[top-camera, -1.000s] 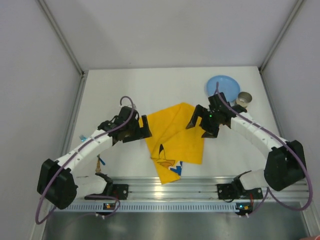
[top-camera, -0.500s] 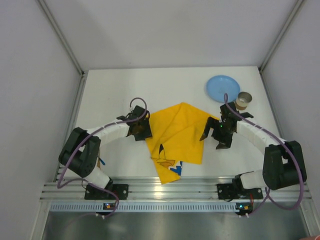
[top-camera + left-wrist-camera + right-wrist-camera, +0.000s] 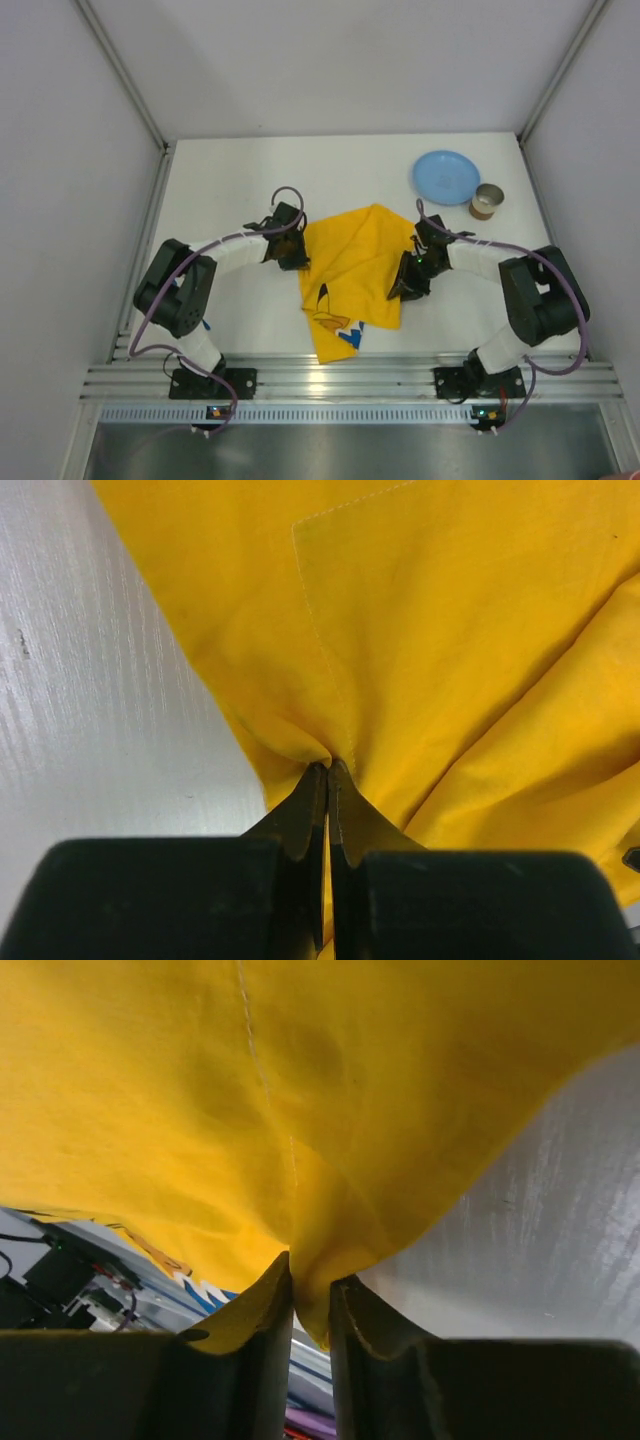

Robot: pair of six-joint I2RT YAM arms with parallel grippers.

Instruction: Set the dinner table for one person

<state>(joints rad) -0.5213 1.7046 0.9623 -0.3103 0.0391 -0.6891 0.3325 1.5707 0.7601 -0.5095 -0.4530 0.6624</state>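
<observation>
A yellow cartoon-printed cloth mat (image 3: 350, 270) lies rumpled on the white dinner table (image 3: 240, 170), in front of the arms. My left gripper (image 3: 297, 256) is shut on the mat's left edge, and the cloth (image 3: 440, 630) bunches into its tips (image 3: 328, 768). My right gripper (image 3: 398, 290) is shut on the mat's right edge, with a fold of yellow cloth (image 3: 250, 1090) pinched between its fingers (image 3: 312, 1278). A blue plate (image 3: 446, 176) and a brown cup (image 3: 487, 202) sit at the far right of the table.
A small blue-tipped item (image 3: 203, 324) lies near the left arm's base. The metal rail (image 3: 330, 385) runs along the near edge. Grey walls close in the table on three sides.
Both arms dropped down to the mat's side edges. Both grippers went from open to shut on the cloth, and the mat has bunched up between them.
</observation>
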